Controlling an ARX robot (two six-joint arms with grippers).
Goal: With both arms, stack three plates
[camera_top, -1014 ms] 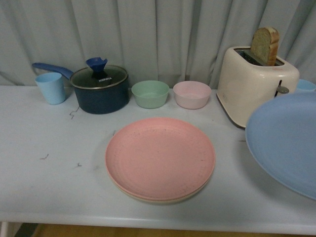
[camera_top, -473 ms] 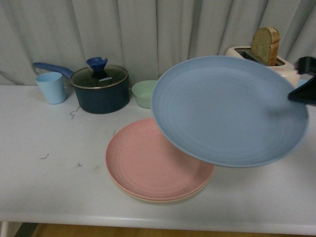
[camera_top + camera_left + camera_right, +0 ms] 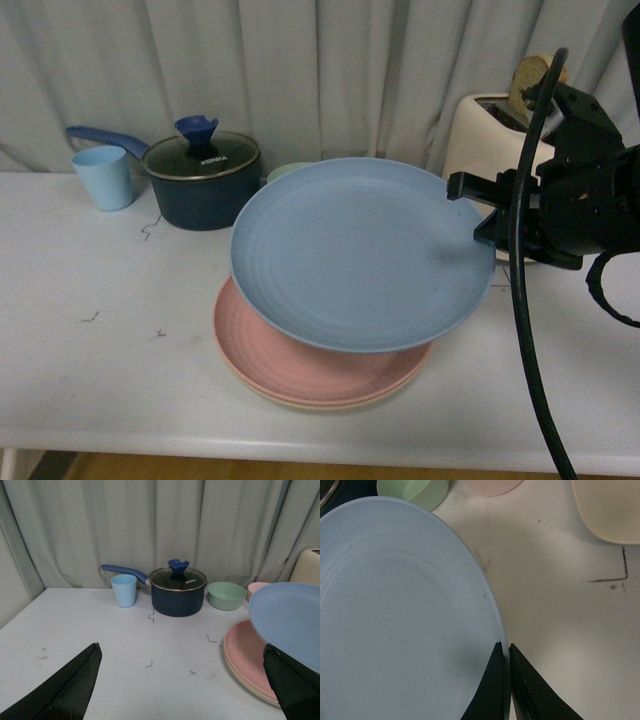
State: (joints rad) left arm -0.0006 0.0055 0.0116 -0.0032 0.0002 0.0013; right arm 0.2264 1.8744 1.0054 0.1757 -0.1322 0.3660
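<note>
A blue plate (image 3: 360, 250) hangs tilted above the pink plate (image 3: 290, 365), which lies on a beige plate (image 3: 330, 404) on the white table. My right gripper (image 3: 470, 205) is shut on the blue plate's right rim; its black fingers pinch that rim (image 3: 504, 647) in the right wrist view, over the blue plate (image 3: 400, 615). My left gripper (image 3: 182, 652) is open over the bare table, left of the stack, with the pink plate (image 3: 245, 650) and the blue plate (image 3: 290, 615) near its right finger.
At the back stand a light blue cup (image 3: 103, 178), a dark blue lidded pot (image 3: 202, 180), a green bowl (image 3: 226, 595), a pink bowl (image 3: 257, 587) and a cream toaster (image 3: 480, 130) holding bread. The table's front edge (image 3: 300, 445) is close.
The right arm carried the blue plate leftwards from the right edge of view to above the pink plate and lowered it. The arm itself is now in the front view.
</note>
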